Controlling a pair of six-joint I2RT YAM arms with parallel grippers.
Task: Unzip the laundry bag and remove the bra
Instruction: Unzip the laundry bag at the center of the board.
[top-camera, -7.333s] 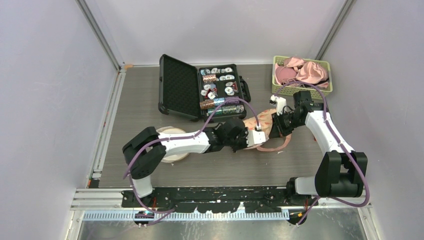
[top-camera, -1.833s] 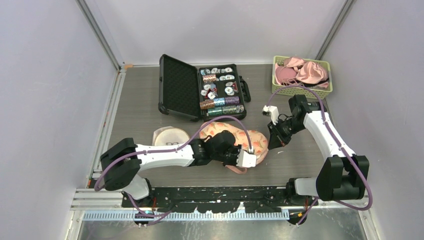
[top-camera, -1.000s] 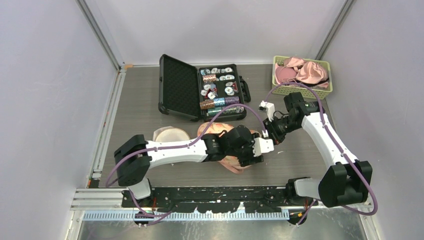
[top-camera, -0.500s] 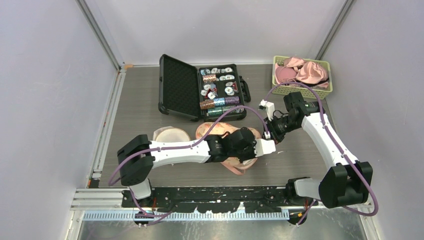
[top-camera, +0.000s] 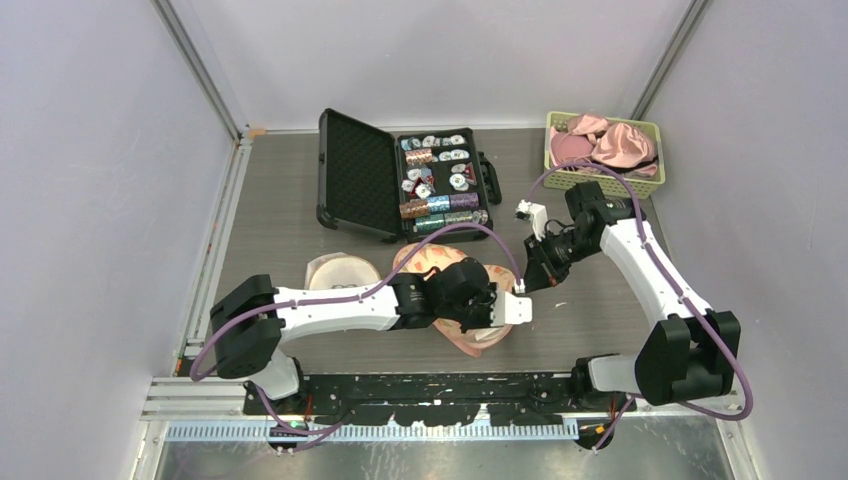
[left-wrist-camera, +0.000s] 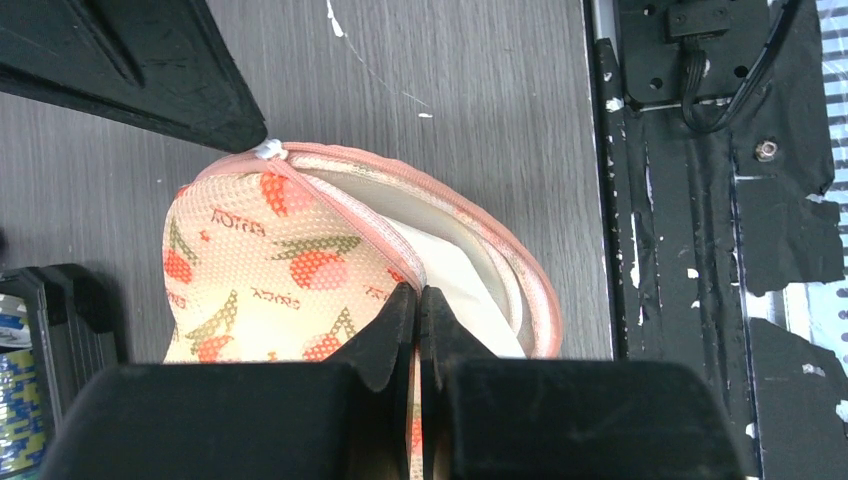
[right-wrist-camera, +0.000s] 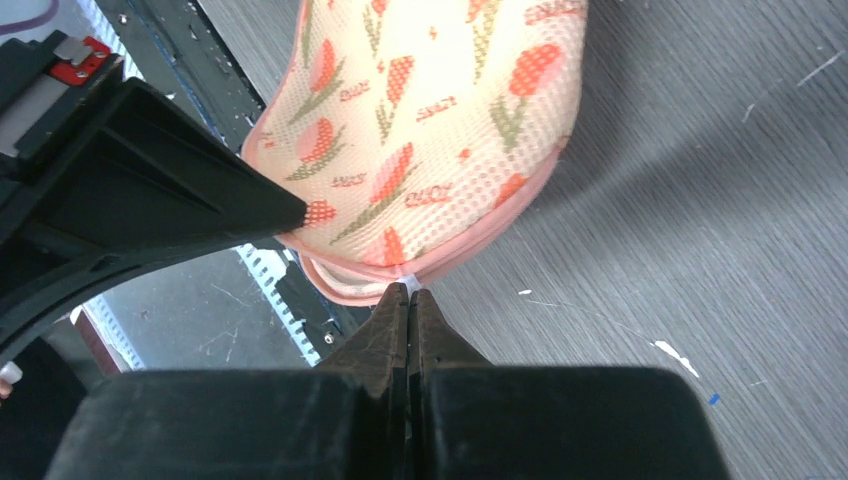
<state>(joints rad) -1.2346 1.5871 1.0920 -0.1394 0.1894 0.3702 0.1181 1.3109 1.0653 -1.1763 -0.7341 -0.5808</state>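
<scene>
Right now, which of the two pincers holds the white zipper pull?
The right pincer: its tips are shut on the small white pull at the laundry bag's pink rim. The left pincer pinches the mesh flap instead.

Two arms: left arm (top-camera: 330, 305), right arm (top-camera: 650, 265). One mesh laundry bag (top-camera: 430, 257). One open black case (top-camera: 360, 175); chip stacks (top-camera: 440, 205) too many to count. One green basket (top-camera: 600, 182); pink garments (top-camera: 610, 145) heaped, number unclear. One round pale item (top-camera: 335, 272). One tabletop (top-camera: 290, 210).

Case (top-camera: 356, 182) close behind bag (top-camera: 428, 258); basket (top-camera: 551, 140) far R.
</scene>
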